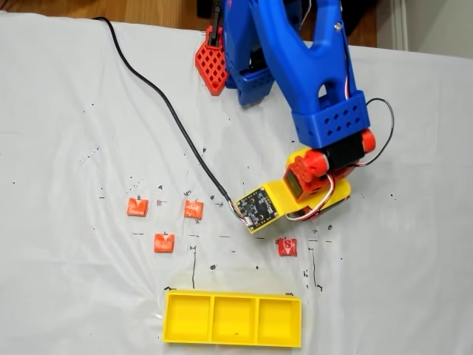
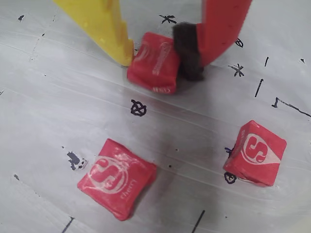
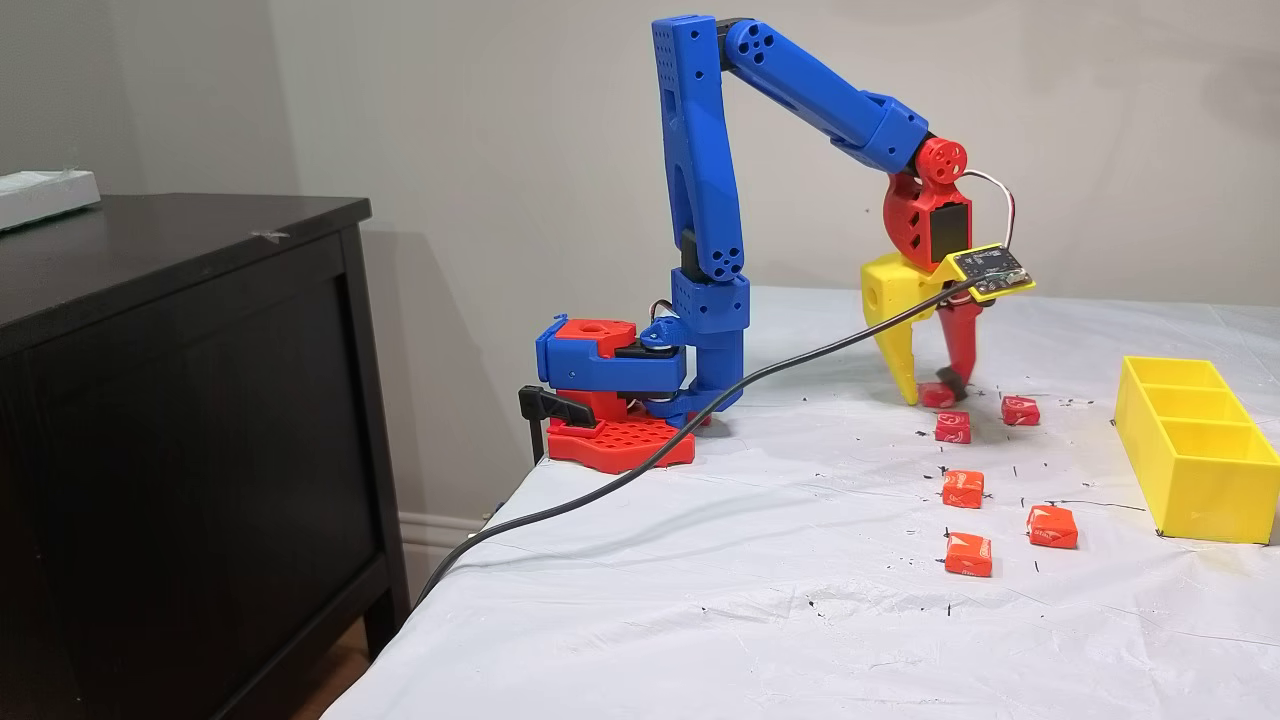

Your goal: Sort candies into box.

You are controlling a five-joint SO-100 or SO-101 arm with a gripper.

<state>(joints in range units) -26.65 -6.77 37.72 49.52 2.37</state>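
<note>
My gripper [image 2: 159, 65] stands low over the white cloth, its yellow finger [image 2: 104, 26] and red finger [image 2: 221, 24] pressed against the two sides of one red candy [image 2: 153, 68]. In a fixed view from the side the gripper [image 3: 932, 392] holds that candy [image 3: 938, 398] at table level. Two more candies [image 2: 116, 177] [image 2: 255, 153] lie just in front of it. In the fixed view from above, other candies [image 1: 137, 207] [image 1: 194, 209] [image 1: 164, 242] lie to the left and one [image 1: 287, 247] lies beside the wrist. The yellow box [image 1: 233, 319] [image 3: 1195, 450] has nothing in its three compartments.
A black cable [image 1: 170, 111] runs across the cloth to the wrist camera board [image 1: 259, 207]. The arm's red and blue base [image 3: 610, 400] sits at the table's edge. A dark cabinet [image 3: 180, 400] stands beside the table. Black pen marks dot the cloth.
</note>
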